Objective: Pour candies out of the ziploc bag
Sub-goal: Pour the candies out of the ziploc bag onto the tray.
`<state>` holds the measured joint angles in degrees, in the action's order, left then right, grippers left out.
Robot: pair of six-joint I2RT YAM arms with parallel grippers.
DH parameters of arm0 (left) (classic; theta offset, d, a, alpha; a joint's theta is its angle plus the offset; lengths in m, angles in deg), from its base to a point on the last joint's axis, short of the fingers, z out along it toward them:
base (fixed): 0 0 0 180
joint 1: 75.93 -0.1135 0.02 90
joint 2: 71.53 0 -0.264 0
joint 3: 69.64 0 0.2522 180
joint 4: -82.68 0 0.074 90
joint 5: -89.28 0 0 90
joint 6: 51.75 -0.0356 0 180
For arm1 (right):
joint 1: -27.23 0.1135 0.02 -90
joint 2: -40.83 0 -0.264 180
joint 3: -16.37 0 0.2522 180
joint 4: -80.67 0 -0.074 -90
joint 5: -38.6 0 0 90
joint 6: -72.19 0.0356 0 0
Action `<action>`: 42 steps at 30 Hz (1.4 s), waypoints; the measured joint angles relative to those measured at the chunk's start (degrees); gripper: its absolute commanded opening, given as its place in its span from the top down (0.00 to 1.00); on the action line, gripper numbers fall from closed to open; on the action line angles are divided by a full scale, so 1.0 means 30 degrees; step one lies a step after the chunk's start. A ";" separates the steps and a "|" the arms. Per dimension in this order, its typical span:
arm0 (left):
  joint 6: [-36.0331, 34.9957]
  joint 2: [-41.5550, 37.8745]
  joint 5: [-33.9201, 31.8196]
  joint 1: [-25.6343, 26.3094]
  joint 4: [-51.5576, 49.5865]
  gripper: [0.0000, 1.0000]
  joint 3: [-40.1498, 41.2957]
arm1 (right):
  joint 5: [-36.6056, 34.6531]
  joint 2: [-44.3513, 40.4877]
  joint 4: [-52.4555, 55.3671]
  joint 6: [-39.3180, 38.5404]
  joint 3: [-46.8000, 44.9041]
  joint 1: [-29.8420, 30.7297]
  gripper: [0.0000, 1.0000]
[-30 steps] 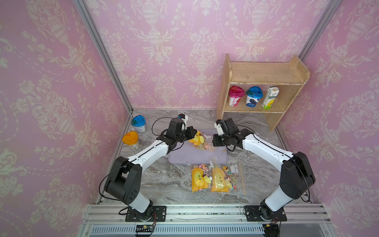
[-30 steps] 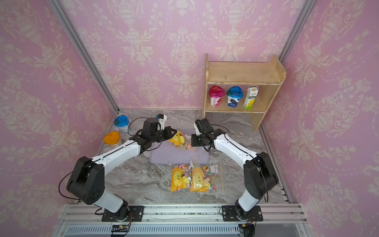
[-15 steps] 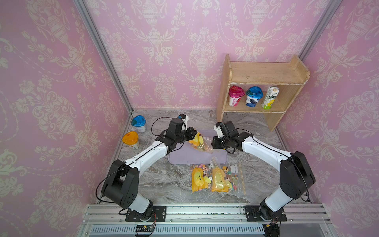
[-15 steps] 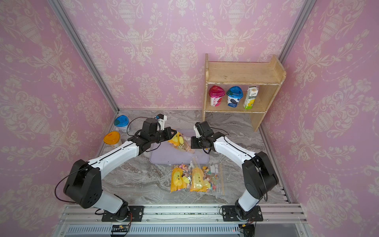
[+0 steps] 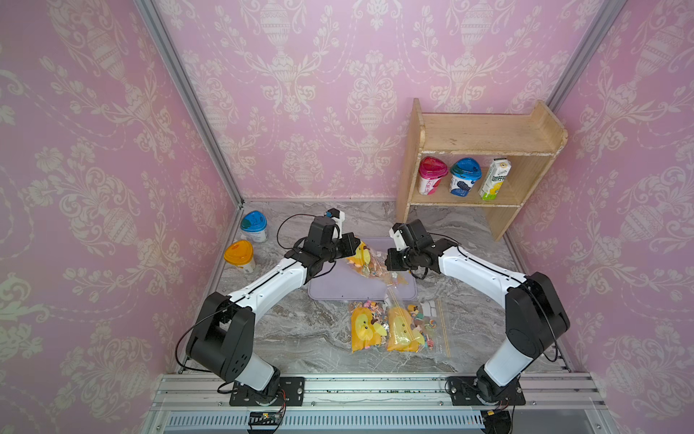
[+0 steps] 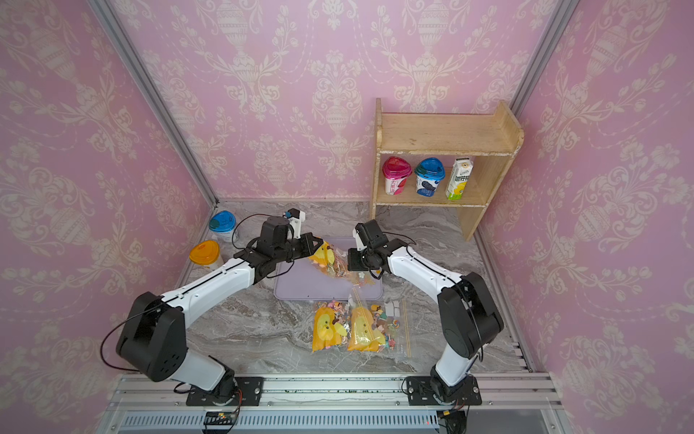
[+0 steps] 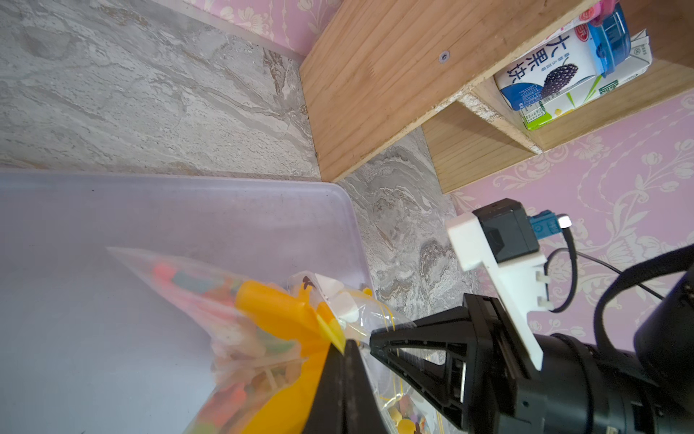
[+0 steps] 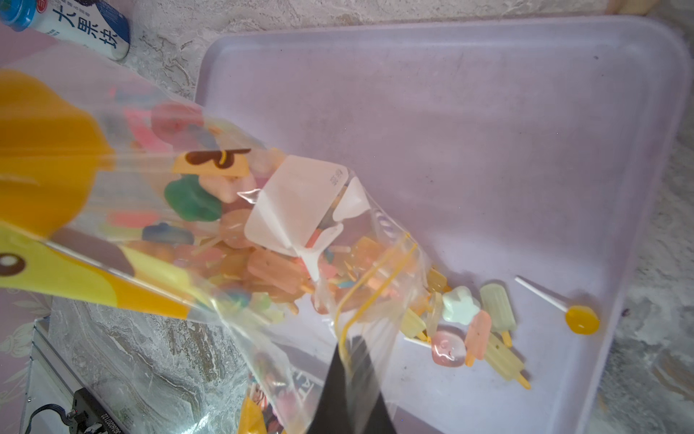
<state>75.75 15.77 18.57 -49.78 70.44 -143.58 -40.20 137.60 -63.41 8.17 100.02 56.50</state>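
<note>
Over the purple tray (image 5: pixel 330 291), the ziploc bag (image 5: pixel 370 265) hangs between the left gripper (image 5: pixel 353 251), squeezing its yellow end, and the right gripper (image 5: pixel 387 261), pinching its open mouth; most candies (image 8: pixel 473 327) sit inside, a few on the tray. I would lift the yellow end higher and keep the mouth low over the tray. Pink walls (image 5: pixel 319 94) stand around the tray, a grey table (image 5: pixel 300 334) under it.
</note>
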 measured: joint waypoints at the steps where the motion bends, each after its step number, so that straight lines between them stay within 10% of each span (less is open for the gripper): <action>1: -0.0051 0.0000 -0.0051 0.0000 -0.0007 1.00 0.0000 | 0.0000 0.0044 0.0066 -0.0044 0.0058 0.0000 1.00; 42: -0.1195 0.1698 -0.0568 -0.0015 -0.0313 1.00 -0.2441 | -0.0568 0.2994 0.2390 -0.1180 0.4524 -0.0612 1.00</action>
<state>72.16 20.87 16.87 -49.82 69.50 -150.90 -41.90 146.58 -56.24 4.63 113.59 54.67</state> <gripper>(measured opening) 0.039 0.051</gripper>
